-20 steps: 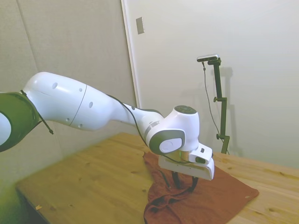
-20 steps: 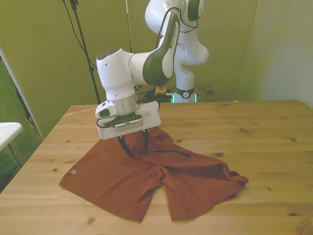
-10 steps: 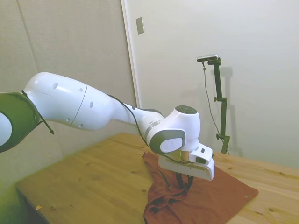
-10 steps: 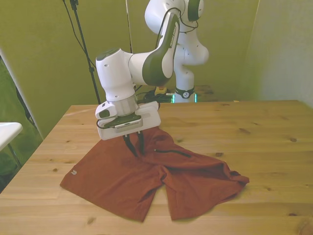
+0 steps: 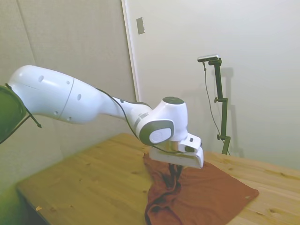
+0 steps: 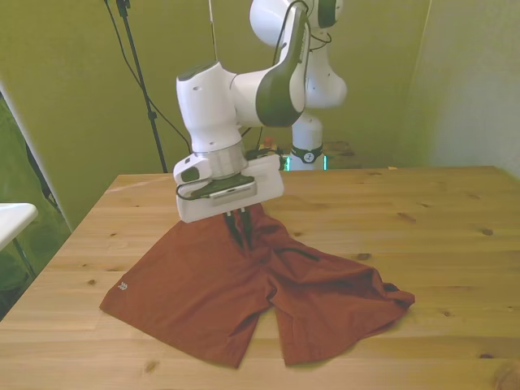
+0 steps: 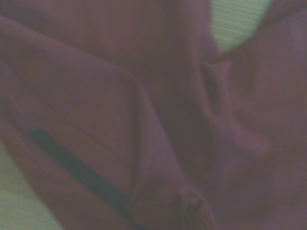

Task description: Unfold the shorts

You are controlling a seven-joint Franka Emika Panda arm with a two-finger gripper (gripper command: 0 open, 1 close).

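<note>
Side view: I see pincer [image 5: 172,174] closed on fold of shorts [image 5: 206,197], fabric tented up beneath it. My read: pinch taken to peel folded layer off rest.

Front view: shorts [image 6: 244,296] lie on counter [image 6: 422,211], near front view's middle, legs spread toward camera. Pincer [image 6: 238,230] nips waist area, cloth rising to it; rest stays flat as anchor.

Wrist view: blurred folds, dark strip on cloth; grip point not visible.
</note>
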